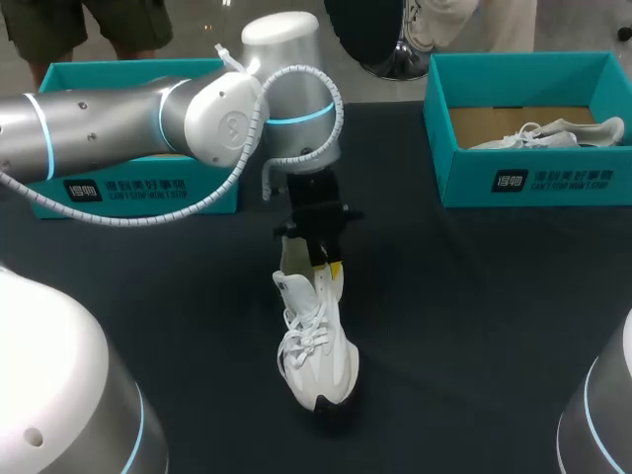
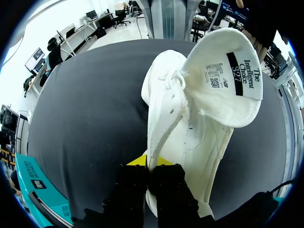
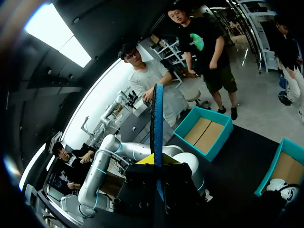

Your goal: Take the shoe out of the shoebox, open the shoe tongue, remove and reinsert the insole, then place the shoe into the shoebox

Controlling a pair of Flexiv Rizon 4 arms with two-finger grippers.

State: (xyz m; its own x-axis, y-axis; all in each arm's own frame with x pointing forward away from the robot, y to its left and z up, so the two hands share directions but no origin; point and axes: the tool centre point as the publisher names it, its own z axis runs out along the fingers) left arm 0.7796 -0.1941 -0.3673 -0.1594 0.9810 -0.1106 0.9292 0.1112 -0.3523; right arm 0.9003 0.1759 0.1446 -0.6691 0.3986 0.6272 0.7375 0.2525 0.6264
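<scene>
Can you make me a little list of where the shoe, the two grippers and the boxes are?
shoe: white, on the table, tongue folded open
left gripper: shut on the shoe's rim
right gripper: shut on a thin blue insole, seen edge-on
left box: teal, at the far side
right box: teal, far side, with the other shoe inside

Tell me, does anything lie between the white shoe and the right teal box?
Nothing visible does: only bare table separates the shoe from that shoebox, which already holds another white shoe.
</scene>
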